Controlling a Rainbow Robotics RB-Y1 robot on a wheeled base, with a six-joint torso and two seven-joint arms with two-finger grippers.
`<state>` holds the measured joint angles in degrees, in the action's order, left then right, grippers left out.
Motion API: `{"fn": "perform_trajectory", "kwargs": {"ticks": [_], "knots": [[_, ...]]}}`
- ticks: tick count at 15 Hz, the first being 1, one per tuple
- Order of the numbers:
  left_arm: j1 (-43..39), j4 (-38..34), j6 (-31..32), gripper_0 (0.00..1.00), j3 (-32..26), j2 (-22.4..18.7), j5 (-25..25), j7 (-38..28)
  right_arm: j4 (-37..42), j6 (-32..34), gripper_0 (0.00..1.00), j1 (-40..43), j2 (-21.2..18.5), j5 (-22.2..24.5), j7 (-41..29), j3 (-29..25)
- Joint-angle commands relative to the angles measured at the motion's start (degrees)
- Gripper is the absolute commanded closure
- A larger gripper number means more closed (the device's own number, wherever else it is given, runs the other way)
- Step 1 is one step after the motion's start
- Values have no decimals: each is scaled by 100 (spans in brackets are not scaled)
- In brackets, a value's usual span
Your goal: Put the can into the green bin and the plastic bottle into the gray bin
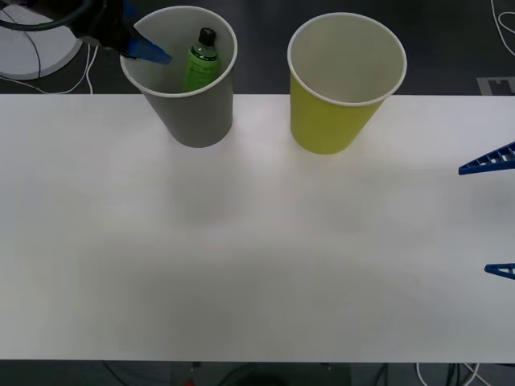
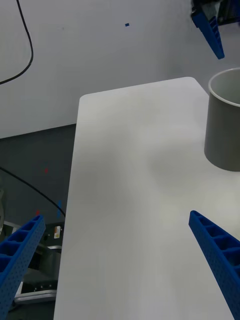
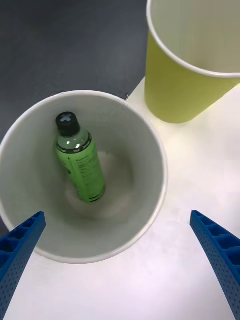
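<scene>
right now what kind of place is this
Probably a robot lab or test bench: a bare white table holding paper cups as bins, gray bin and green bin, with loose cables on the dark floor behind.

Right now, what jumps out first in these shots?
The green bottle leaning inside the gray cup at the table's far left, with the left gripper open just above it. Beside it on the right stands the yellow-green cup. The right gripper waits open at the table's right edge.
</scene>
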<state>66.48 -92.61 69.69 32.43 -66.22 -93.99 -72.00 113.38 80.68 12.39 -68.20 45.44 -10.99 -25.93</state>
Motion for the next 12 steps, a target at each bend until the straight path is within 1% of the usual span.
{"fn": "perform_trajectory", "kwargs": {"ticks": [1,3,4,6,9,12], "knots": [[-425,-398,-553,0,-26,-313,443,2,0,0,0,0,0,0,0,0],[-794,-653,-790,0,-220,-453,680,2,0,0,0,0,0,0,0,0],[-1058,-802,-887,0,-404,-480,698,2,0,0,0,0,0,0,0,0],[-1541,-1040,-1027,0,-774,-480,768,2,0,0,0,0,0,0,0,0],[-2113,-1347,-1221,0,-1178,-480,900,-7,0,0,0,0,0,0,0,0],[-2684,-1620,-1344,0,-1600,-480,1163,54,0,0,0,0,0,0,0,0]]}}
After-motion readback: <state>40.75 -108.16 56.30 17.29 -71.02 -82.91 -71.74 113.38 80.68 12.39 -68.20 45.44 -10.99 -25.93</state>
